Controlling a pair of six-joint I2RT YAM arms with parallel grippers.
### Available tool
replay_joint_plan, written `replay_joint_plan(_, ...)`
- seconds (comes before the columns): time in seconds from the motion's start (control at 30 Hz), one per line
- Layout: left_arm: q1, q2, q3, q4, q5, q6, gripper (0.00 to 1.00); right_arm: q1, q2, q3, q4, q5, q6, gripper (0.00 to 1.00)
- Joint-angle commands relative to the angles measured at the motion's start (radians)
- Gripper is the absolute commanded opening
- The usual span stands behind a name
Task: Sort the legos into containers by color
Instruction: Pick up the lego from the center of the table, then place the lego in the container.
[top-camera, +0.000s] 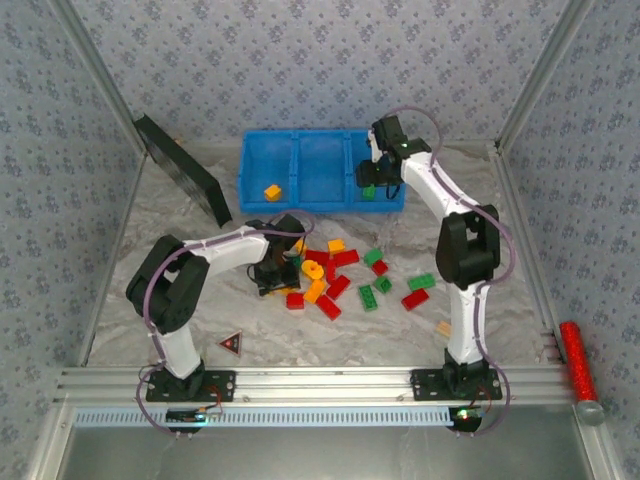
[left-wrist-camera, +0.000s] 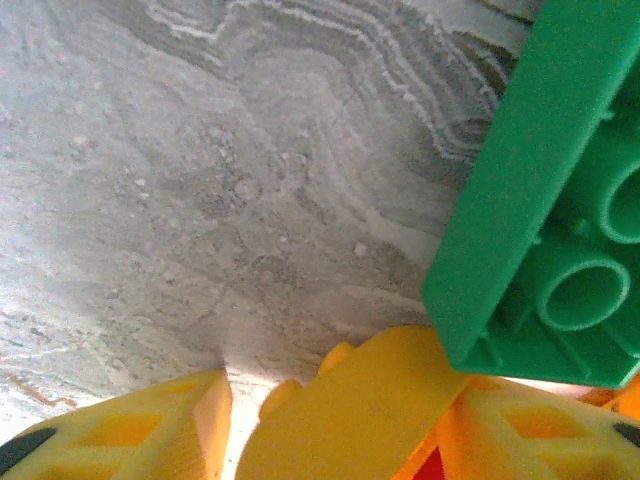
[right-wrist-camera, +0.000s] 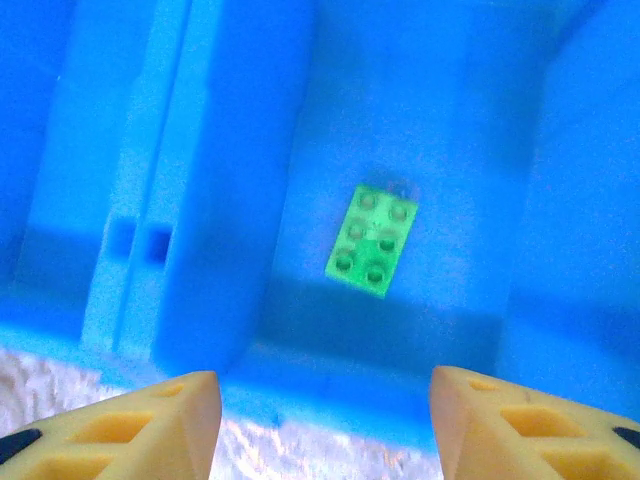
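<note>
- The left gripper (left-wrist-camera: 340, 400) has its yellow fingers (left-wrist-camera: 120, 440) on either side of a yellow piece (left-wrist-camera: 345, 450). A thin sliver of light shows between the piece and the left finger. I cannot tell whether the jaws are clamped on it.
- Just ahead of the right finger sits a slanted green brick (left-wrist-camera: 545, 200). Its ringed face is turned to the camera and its lower corner overlaps the yellow piece.
- Ahead of the left finger there is bare marbled table (left-wrist-camera: 200, 200).
- From above, this gripper (top-camera: 278, 268) is low at the left edge of the loose legos (top-camera: 345, 258). Red, green and orange bricks spread out to its right, and the orange ring (top-camera: 312, 268) is just beside it.
- Farther out, a triangle marker (top-camera: 231, 343) lies behind it, toward the arm bases. A black panel (top-camera: 180, 170) stands well off to its left.
- The right gripper (right-wrist-camera: 322, 385) has its fingers (right-wrist-camera: 140, 430) well apart with nothing between them.
- A little ahead of and below its fingertips, a small green brick (right-wrist-camera: 370, 240) lies flat, studs up. It is on the floor of the right-hand compartment of the blue bin (right-wrist-camera: 200, 200).
- The bin's near wall passes just under the fingertips.
- From above, two compartments to this gripper's left, an orange brick (top-camera: 271, 190) lies in the bin's left compartment.
</note>
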Motion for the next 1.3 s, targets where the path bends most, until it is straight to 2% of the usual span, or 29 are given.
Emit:
replay_joint_plan(0.0,-0.001,0.033,0.000,0.089,0.027,0.022,0.48,-0.001,-0.114,-0.110,-0.012,0.030,0.009,0.60)
replay_joint_plan(0.2,0.011,-0.001,-0.007,0.084,-0.001,0.043,0.33,0.012,-0.294,-0.334,-0.042,0.042,0.057,0.61)
replay_joint_plan(0.4,0.037,-0.050,0.054,0.012,-0.051,0.123,0.24,0.060,-0.471,-0.559,-0.066,-0.008,0.159,0.62)
replay_joint_plan(0.53,0.066,-0.094,0.107,-0.036,-0.057,0.170,0.22,0.157,-0.577,-0.688,-0.049,-0.054,0.201,0.63)
replay_joint_plan(0.67,0.113,-0.123,0.196,-0.073,-0.063,0.227,0.21,0.303,-0.636,-0.776,-0.014,-0.064,0.197,0.64)
replay_joint_plan(0.83,0.186,-0.106,0.342,-0.094,-0.053,0.306,0.19,0.447,-0.630,-0.813,0.031,-0.055,0.216,0.65)
replay_joint_plan(0.97,0.233,-0.057,0.464,-0.085,-0.079,0.368,0.19,0.520,-0.573,-0.799,0.048,-0.037,0.217,0.65)
replay_joint_plan(1.13,0.310,0.090,0.646,-0.060,-0.104,0.401,0.19,0.591,-0.475,-0.761,0.054,-0.011,0.188,0.65)
replay_joint_plan(1.27,0.339,0.237,0.804,-0.068,-0.122,0.423,0.19,0.622,-0.419,-0.732,0.029,0.013,0.178,0.66)
